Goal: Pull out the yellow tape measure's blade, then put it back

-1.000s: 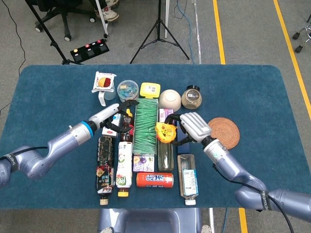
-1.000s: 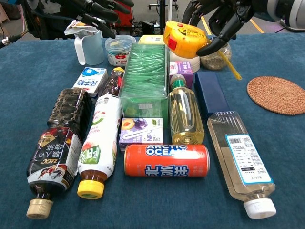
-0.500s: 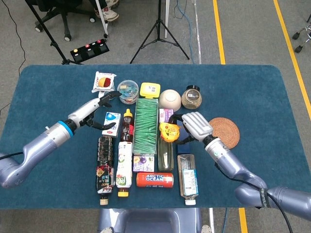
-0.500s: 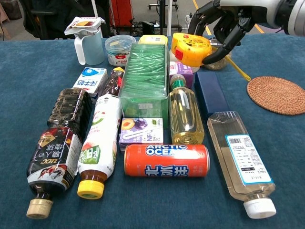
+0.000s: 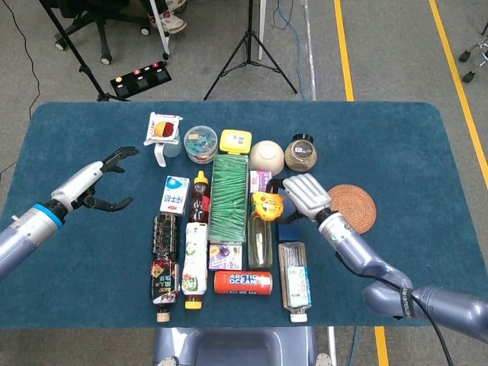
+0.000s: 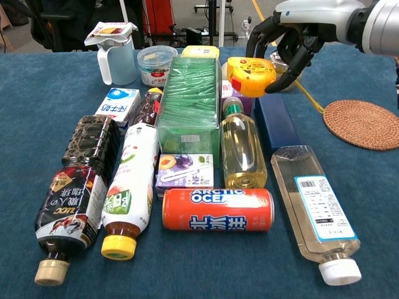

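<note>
My right hand grips the yellow tape measure, fingers curled over its back. The case hangs low over the cap of the oil bottle and the purple carton behind it. A thin yellow blade still trails from the case, slanting down to the right toward the woven coaster. My left hand hovers over the bare cloth at the left of the table, fingers spread and holding nothing. The chest view does not show it.
Rows of goods fill the table's middle: a green box, a navy box, a clear bottle, an orange can, drink bottles, a milk carton. A jug, tub, bowl and jar stand behind.
My left hand has pulled back left, away from the rows, and hovers open over bare cloth. My right hand has lowered the tape measure, and the blade showing is about as long as before.
</note>
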